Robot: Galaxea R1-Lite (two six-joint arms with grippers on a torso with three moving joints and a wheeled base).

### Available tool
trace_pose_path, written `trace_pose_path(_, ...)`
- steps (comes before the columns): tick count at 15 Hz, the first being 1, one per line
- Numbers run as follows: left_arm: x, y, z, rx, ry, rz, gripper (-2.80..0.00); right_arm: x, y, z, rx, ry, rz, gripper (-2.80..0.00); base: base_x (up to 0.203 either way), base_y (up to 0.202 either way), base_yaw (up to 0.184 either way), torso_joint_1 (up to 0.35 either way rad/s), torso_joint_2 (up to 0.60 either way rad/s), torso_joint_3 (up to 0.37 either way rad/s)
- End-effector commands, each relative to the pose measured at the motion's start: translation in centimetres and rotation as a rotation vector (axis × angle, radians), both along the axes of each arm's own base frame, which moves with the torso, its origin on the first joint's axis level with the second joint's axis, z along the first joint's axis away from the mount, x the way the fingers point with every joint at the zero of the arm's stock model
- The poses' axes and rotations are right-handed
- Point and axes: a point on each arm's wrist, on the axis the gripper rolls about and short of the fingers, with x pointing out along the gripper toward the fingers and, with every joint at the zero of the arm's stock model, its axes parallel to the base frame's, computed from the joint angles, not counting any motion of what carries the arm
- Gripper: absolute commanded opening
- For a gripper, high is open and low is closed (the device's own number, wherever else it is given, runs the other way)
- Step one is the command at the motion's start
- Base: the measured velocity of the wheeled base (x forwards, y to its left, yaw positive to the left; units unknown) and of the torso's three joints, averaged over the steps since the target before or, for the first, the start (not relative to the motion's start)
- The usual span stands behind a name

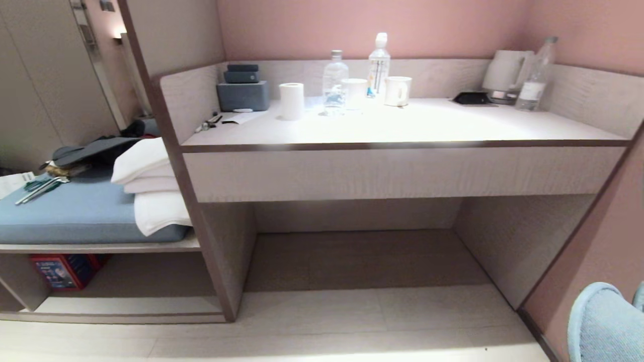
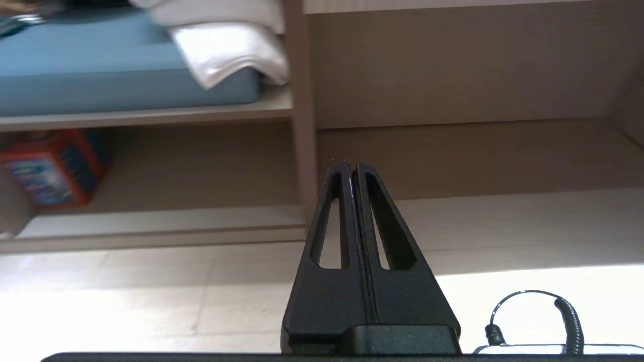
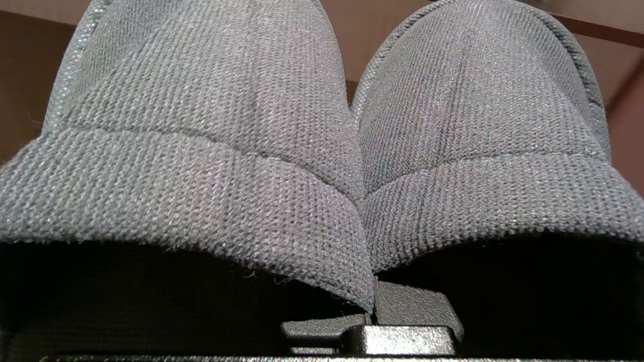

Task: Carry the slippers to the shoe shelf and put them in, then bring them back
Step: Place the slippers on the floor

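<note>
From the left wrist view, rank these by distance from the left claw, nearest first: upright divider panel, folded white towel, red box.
Left claw, shut, empty:
1. Upright divider panel, just past the tips.
2. Folded white towel, draped over the blue cushion on the bench.
3. Red box, in the low cubby beneath the bench, far side.

Shoe shelf [image 1: 126, 304] left of desk recess [image 1: 362, 256], under cushion [image 1: 75, 211].

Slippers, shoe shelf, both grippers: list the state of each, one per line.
slippers: held side by side, off the floor, not yet on the shelf.
right gripper: shut on slippers, pinching their inner edges.
left gripper: shut, empty, pointing at the unit's upright.
shoe shelf: open, its pale bottom board bare except for the red box at the left end.
</note>
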Motion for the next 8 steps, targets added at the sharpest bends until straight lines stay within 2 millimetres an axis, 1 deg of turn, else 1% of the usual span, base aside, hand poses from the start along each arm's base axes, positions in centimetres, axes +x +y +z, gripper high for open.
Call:
trace_pose_path(1,0.00,0.00,0.04,-0.001,0.000,0.001,-2.80,0.02,0.00,-0.03,-0.001,0.001,0.001,-2.80,0.002,0.009,-0.100,0.002,0.01,0.006)
trace_pose_path(2,0.01,0.00,0.01,-0.001,0.001,0.000,-2.80,0.02,0.00,-0.03,0.000,0.001,0.001,-2.80,0.000,0.003,-0.055,0.006,0.01,-0.001)
trace_pose_path(8,0.00,0.00,0.04,-0.001,0.000,0.000,-2.80,0.02,0.01,-0.03,-0.001,0.001,0.003,-2.80,0.000,0.000,0.000,0.000,0.00,0.000)
